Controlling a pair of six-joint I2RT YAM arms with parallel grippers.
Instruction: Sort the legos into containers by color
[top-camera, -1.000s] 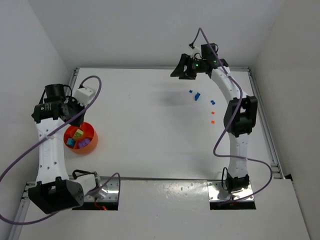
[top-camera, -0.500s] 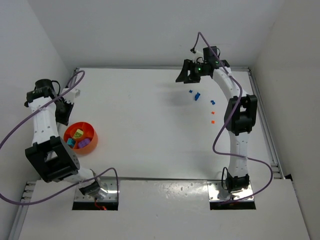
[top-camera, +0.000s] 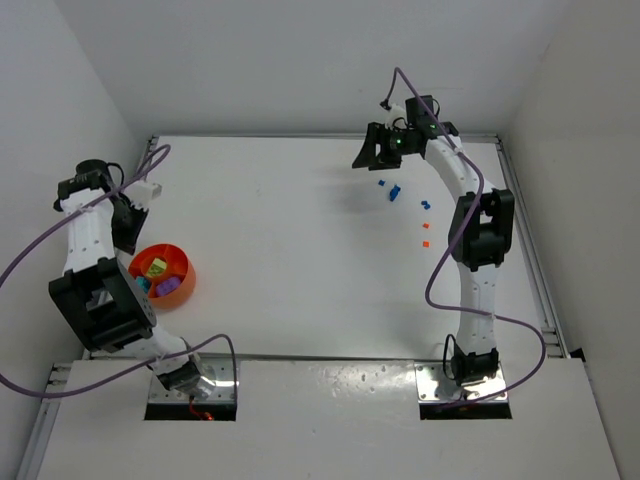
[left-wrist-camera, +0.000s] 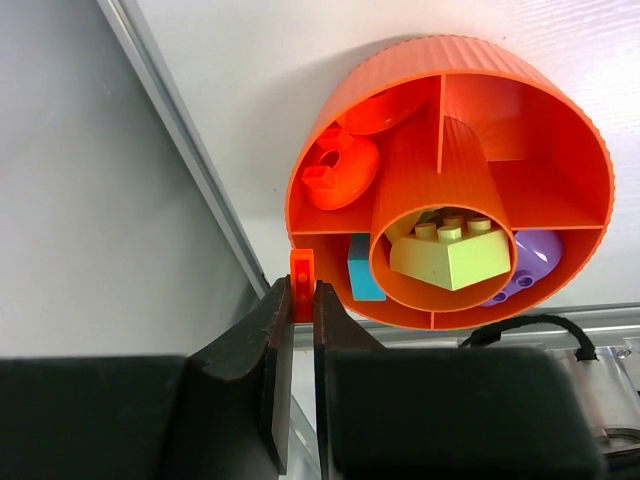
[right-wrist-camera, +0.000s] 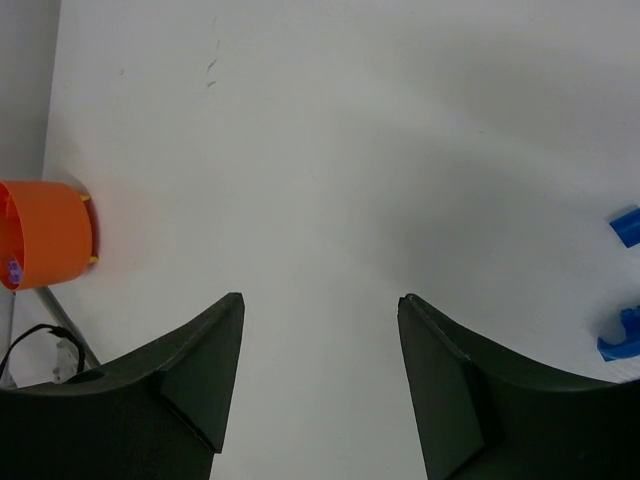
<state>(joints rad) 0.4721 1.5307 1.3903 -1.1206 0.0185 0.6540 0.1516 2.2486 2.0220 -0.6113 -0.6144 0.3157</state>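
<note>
While the left gripper (left-wrist-camera: 300, 300) pinches a tiny orange lego (left-wrist-camera: 302, 270) by the orange bowl (left-wrist-camera: 450, 55) at the table's (top-camera: 300, 250) left edge, the right gripper (right-wrist-camera: 320, 305) hangs open, empty.

You see orange bowl (left-wrist-camera: 560, 110): upright, partitioned | centre ring: lime brick (left-wrist-camera: 450, 255) | outer sections: purple piece (left-wrist-camera: 530, 265), cyan piece (left-wrist-camera: 364, 275), orange pieces (left-wrist-camera: 338, 175) | tiny orange brick (left-wrist-camera: 302, 272): pinched by left gripper (left-wrist-camera: 298, 300) beside bowl's wall | blue bricks (top-camera: 394, 192), orange bits (top-camera: 425, 226): loose, far right.

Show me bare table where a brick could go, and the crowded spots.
Bare: the wide middle of the table, between the orange bowl and the loose legos, up to the far edge. Crowded: the strip of blue and orange legos beside the right arm, and the bowl's corner under the left arm.
</note>
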